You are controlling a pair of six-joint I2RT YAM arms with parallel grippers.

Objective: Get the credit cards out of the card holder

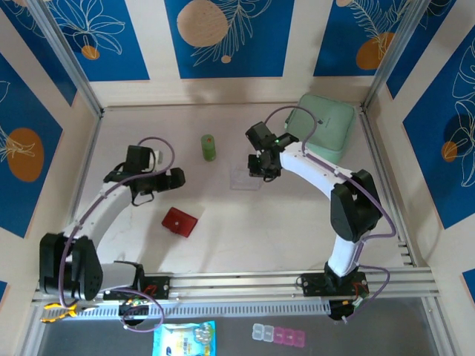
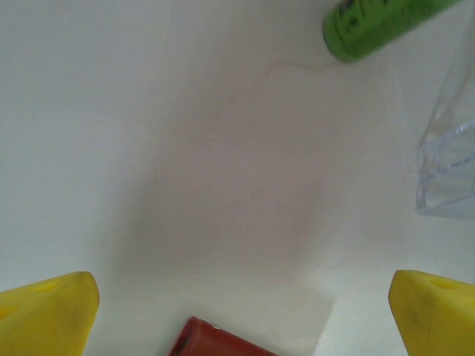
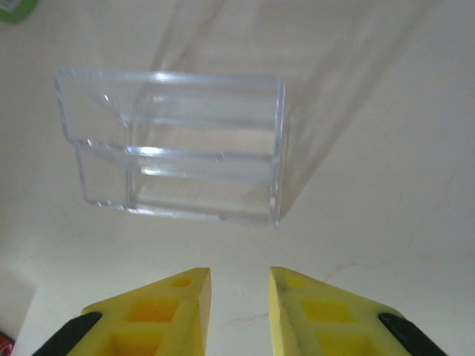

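- Left gripper (image 1: 175,178), left of centre in the top view: fingers (image 2: 52,311) spread wide, nothing held. Hangs just above the card holder in frame, likely set to drop onto it.
- Card holder (image 1: 179,222), lower left of centre: flat on the table (image 1: 245,245), apparently folded shut. Red edge at bottom centre of the left wrist view (image 2: 217,343). Credit cards judged to be inside, none lying out. Bare table all round, so open approach from above or either side.
- Green tube (image 1: 208,147), upper centre: well apart from the holder, no obstruction.
- Clear plastic box (image 1: 245,179), centre: nothing in it, perhaps meant to receive the cards.
- Right gripper (image 1: 261,167), just right of the box: fingers (image 3: 185,304) only slightly parted, nothing between, box (image 3: 178,144) just beyond the tips.
- Mint-green pouch (image 1: 326,126), upper right: tucked against the back corner, clear of the working lane.
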